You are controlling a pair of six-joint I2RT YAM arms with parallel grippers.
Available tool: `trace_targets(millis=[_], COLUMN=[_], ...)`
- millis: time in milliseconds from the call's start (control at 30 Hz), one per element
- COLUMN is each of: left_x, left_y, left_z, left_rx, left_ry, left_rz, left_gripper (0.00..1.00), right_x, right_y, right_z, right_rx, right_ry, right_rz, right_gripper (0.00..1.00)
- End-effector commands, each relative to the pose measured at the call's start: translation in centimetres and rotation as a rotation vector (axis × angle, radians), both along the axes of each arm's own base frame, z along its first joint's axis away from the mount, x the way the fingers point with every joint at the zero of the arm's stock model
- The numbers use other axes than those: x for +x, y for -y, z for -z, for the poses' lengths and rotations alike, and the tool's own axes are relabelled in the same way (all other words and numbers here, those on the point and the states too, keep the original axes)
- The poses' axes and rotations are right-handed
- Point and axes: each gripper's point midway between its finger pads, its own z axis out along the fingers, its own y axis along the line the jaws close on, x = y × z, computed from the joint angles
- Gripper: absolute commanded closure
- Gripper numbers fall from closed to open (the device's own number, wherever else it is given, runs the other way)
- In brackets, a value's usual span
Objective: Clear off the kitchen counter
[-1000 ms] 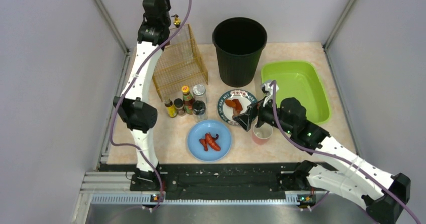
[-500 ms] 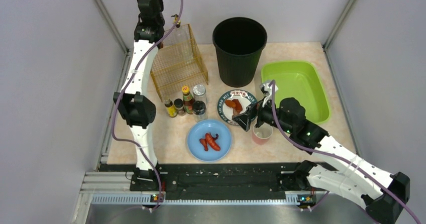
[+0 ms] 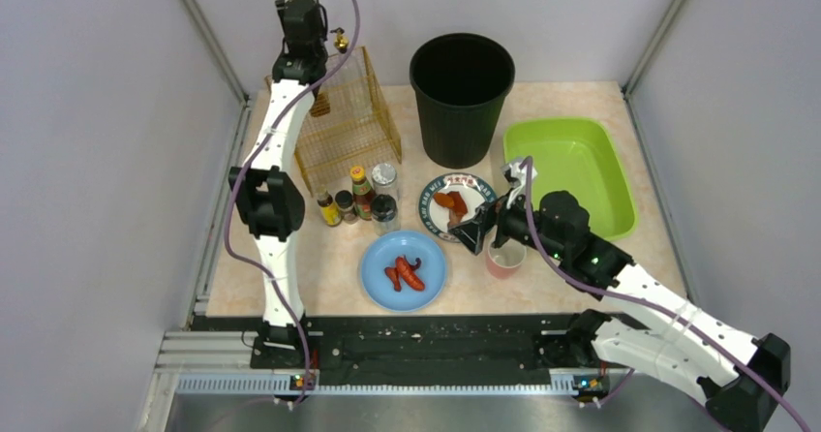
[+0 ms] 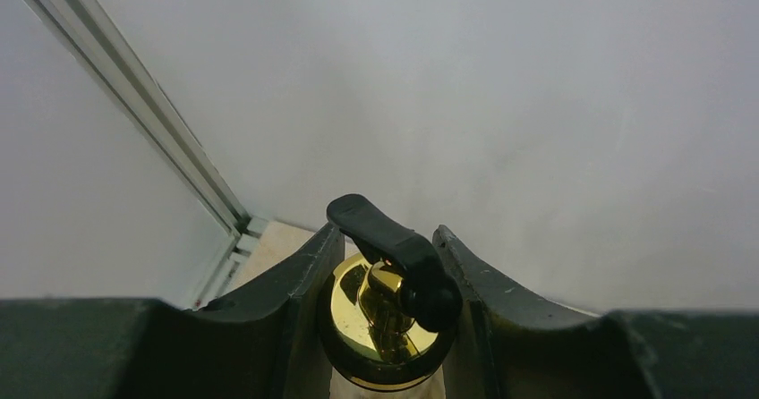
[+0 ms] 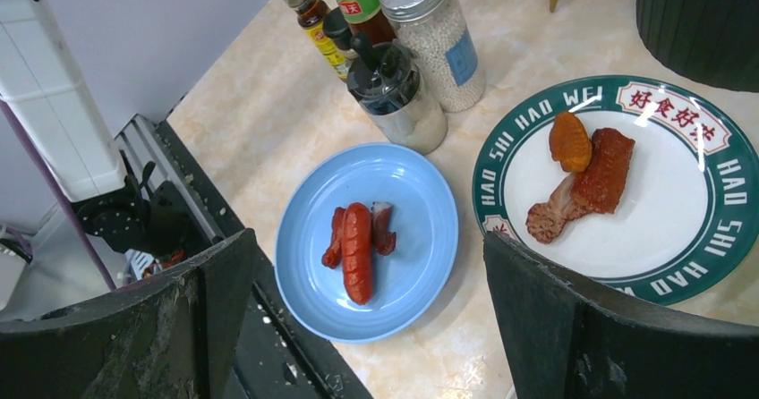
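The kitchen counter [image 3: 329,258] is a beige marbled top. My left gripper [image 3: 332,46] is raised at the back left, above the gold wire basket [image 3: 349,122], and is shut on a bottle's gold cap with a black lever [image 4: 367,314]. In the left wrist view the gripper [image 4: 385,318] has a finger on either side of the cap. My right gripper [image 3: 472,231] hangs open and empty over the counter, between a blue plate [image 3: 431,258] of sausages and a green-rimmed plate [image 3: 433,192] of meat pieces. In the right wrist view the gripper [image 5: 367,242] frames the blue plate [image 5: 421,229].
Several sauce and spice bottles [image 3: 358,200] stand left of the plates. A black bin [image 3: 462,93] stands at the back, with a lime-green tray [image 3: 569,170] to its right. A pink cup [image 3: 505,258] sits under my right wrist. A black rail [image 3: 426,340] runs along the near edge.
My left arm's upper part swung a little left, then back right, while the gold-capped bottle stayed near the basket's top. The right arm has not moved.
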Motion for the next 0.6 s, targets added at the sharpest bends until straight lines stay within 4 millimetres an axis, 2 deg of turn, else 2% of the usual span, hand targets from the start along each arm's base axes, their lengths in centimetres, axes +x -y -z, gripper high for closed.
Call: trace_targets(millis=[0,133,500,567], left_x=[-2.0,-1.9,-2.3,-2.7], left_y=[0.0,0.1,0.4,0.3], left_z=[-5.7,-3.6,0.2,0.5], left_rx=[-0.103,-0.123,-0.16,-0.162], left_ry=[0.167,0.126,0.046,0.038], left_rz=[0.002,0.001,-0.002,-0.001], left_gripper=[1.0,1.0,0.99,0.85], right_x=[-0.1,-0.2,-0.3,-0.3], right_y=[-0.2,-0.1,0.2,0.1], right_z=[-1.3,-1.4,-1.3,-1.1], right_rx=[0.046,0.051,0.053,0.047], right_ry=[0.031,0.032,0.024,0.019], right_rz=[-0.002,-0.003,0.007,0.008], right_gripper=[0.05,0.05,0.05,0.05])
